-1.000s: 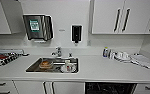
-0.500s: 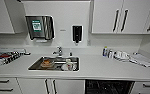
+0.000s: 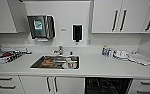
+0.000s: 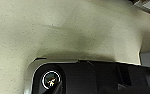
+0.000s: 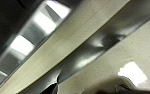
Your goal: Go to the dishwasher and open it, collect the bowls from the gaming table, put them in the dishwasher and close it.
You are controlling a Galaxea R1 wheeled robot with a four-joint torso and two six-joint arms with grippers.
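Note:
The dishwasher (image 3: 108,86) sits under the white counter (image 3: 96,66), to the right of the sink. Its front is away from the opening, so a dark racked interior shows at the lower edge of the head view. The bowls and the gaming table are out of view. In the left wrist view, pale speckled floor (image 4: 66,30) lies beyond the robot's dark plate. The right wrist view is blurred, with a shiny grey metal band (image 5: 96,47) running across beige surfaces.
A steel sink (image 3: 54,62) with dishes in it is set into the counter, below a towel dispenser (image 3: 41,27) and a black soap dispenser (image 3: 77,32). Small bottles (image 3: 104,50) and cloths stand at the right and a tray of items (image 3: 8,56) at the left. White wall cabinets (image 3: 121,16) hang above.
The whole head picture has shifted slightly, so the camera moved a little. Nothing on the counter has moved.

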